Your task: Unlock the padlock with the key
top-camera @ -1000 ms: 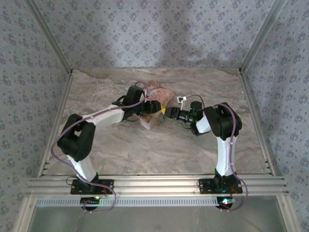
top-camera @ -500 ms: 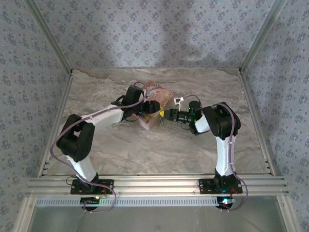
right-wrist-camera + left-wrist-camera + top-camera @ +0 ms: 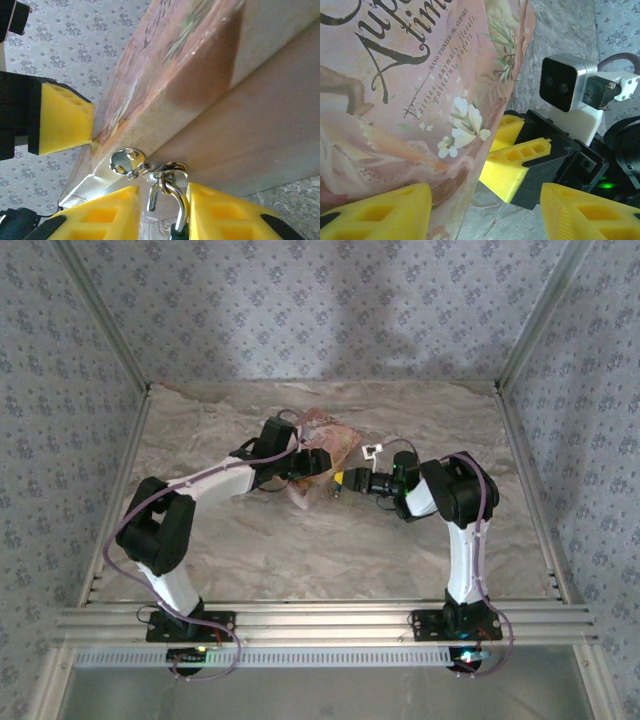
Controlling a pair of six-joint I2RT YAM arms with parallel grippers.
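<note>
Step in hand: getting hold of the padlock (image 3: 174, 229); key work not started, by my read. Pink illustrated box (image 3: 335, 437) stands on the table (image 3: 300, 550), mid-table between the two arms. Padlock hangs at the box's edge, with its silvery shackle (image 3: 159, 189) hooked through a small ring. Only a sliver of its dark teal body shows at the bottom of the right wrist view.

Right gripper (image 3: 340, 478): yellow fingers partly apart, straddling the shackle. One finger is at or on the metal and the other shows a slim gap, so nothing is clamped yet as far as I can see.

Left gripper (image 3: 485, 200): jaws wide. One finger is against the box face and the other stands clear, with bare table between it and the box edge. It looks like bracing, not a grip.

Key: can't place it for sure. A round silvery piece (image 3: 125, 161) just beside the shackle may be its head, or it may be box hardware.

Next move, as I judge it: pinch the padlock body firmly without twisting the ring, and keep the box steady. Then find the key and line it up with the keyhole, which is hidden here. Risk: the tiny lock slips out of the fingers or the box tips.
</note>
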